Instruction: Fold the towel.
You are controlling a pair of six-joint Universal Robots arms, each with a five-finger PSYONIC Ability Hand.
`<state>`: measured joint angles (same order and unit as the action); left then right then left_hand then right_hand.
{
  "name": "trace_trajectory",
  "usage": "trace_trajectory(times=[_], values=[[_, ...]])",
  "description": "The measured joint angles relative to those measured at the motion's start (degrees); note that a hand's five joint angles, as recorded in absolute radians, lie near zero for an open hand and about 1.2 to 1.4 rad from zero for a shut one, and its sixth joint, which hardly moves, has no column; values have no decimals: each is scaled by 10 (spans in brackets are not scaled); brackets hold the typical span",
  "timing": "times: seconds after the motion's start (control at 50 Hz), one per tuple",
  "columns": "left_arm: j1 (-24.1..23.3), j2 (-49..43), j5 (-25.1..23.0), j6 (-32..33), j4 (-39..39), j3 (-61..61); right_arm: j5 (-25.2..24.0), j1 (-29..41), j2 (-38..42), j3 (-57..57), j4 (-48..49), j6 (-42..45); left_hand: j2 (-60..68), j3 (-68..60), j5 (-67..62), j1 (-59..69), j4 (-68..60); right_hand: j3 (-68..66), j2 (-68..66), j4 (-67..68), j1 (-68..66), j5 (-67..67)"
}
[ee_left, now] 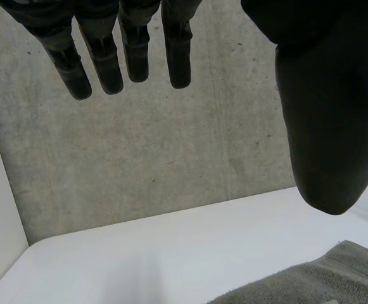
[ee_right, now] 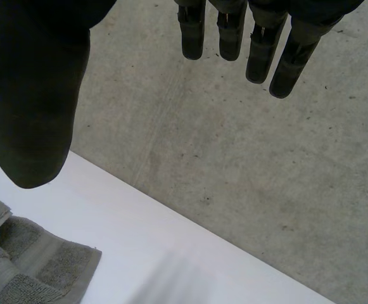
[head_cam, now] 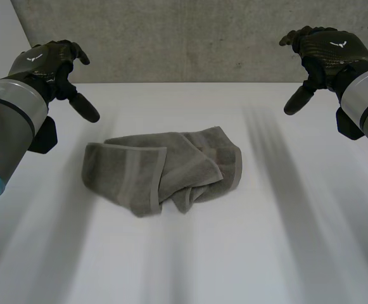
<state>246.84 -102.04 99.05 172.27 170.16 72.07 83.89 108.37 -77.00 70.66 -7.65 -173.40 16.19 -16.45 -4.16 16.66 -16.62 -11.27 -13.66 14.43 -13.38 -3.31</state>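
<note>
Overhead, towel point(head_cam: 164, 170) lies between left robot hand point(head_cam: 47, 63), right robot hand point(head_cam: 329, 52).

The towel point(head_cam: 164, 168) lies bunched, its own folds covering some of its hems and corners, so the layers beneath cannot be made out. The left wrist view's edge cuts it to a strip beside the left hand point(ee_left: 323, 126). The right wrist view's edge cuts it to one corner beside the right hand point(ee_right: 31, 95). Both arms point(head_cam: 12, 120) and the near edge of the worktop point(head_cam: 247, 253) run out of the head view.
</note>
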Motion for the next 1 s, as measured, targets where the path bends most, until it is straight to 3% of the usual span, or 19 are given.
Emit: trace_trajectory(times=[0.48,0.58,0.7,0.8,1.0], values=[[-3,0,-10,1,4,3,2,0,0,0,0,1,-10,13,6,-12,11,0,0,0,0,0],[-11,-2,-55,6,7,12,-11,4,3,2,-1,3,-10,13,6,-12,11,0,0,0,0,0],[-19,-24,-163,17,7,30,-67,20,25,4,-8,30,-10,13,6,-12,11,0,0,0,0,0],[-24,-60,-227,66,5,40,-130,40,67,9,-25,94,-10,13,6,-12,11,0,0,0,0,0],[-41,-161,-242,252,7,61,-158,81,177,29,7,162,-10,13,6,-12,11,0,0,0,0,0]])
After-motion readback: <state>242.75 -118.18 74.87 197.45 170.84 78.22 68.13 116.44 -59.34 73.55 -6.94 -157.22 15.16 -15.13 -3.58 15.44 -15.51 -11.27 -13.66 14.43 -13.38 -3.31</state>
